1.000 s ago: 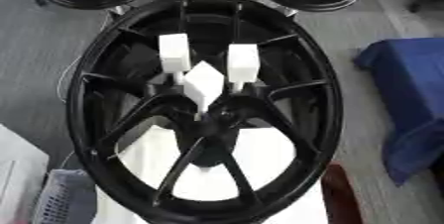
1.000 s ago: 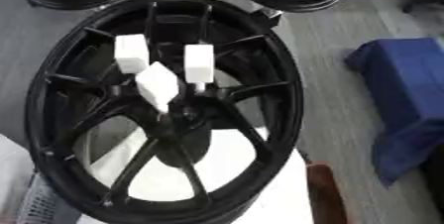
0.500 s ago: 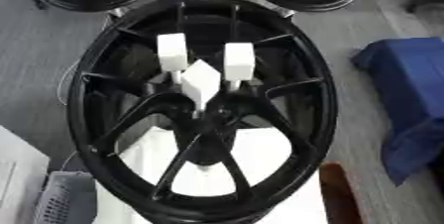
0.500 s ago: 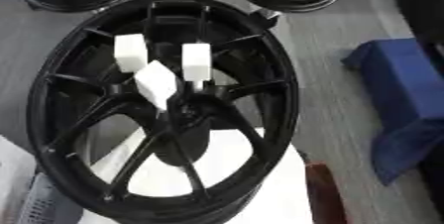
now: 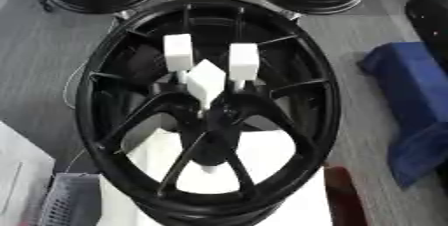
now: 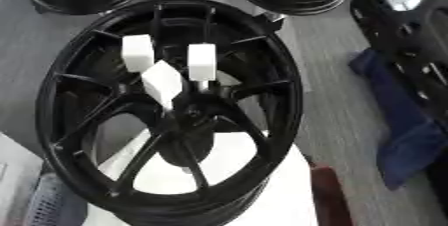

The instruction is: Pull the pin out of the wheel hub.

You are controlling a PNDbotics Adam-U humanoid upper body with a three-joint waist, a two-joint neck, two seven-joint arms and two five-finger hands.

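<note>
Glossy black spoked wheel hub (image 5: 289, 120) — three white blocky pins (image 5: 206, 81) upright.

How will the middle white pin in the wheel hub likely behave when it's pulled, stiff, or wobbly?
Probably stiff: the middle white pin has a blocky head on a thin stem and stands tilted without sagging. It looks light for its size. The stem enters the hub of the black wheel, so it may bind unless pulled along its tilt.
</note>
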